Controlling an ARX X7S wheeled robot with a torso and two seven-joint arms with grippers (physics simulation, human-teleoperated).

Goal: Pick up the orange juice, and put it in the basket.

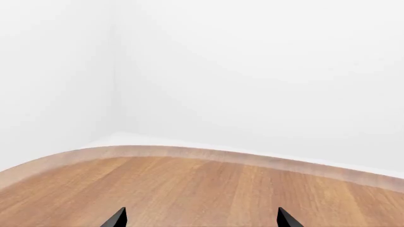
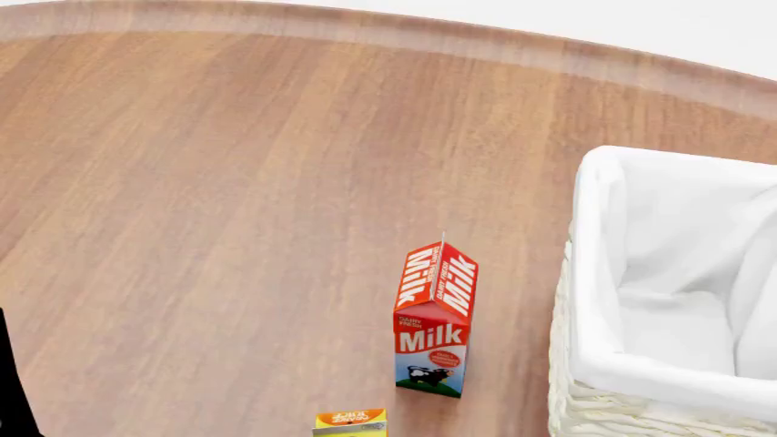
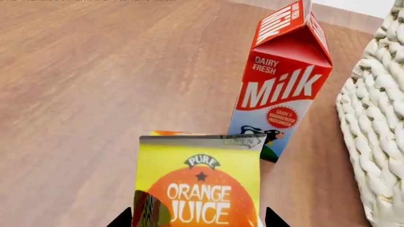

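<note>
Bright, even sim light; faint shadows, no glare, pics sharp throughout.

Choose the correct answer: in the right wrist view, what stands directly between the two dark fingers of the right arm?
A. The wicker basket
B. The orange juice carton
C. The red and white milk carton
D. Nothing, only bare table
B. The orange juice stands upright between the two dark fingers, while the milk carton stands farther behind it and the basket is off to the side.
</note>
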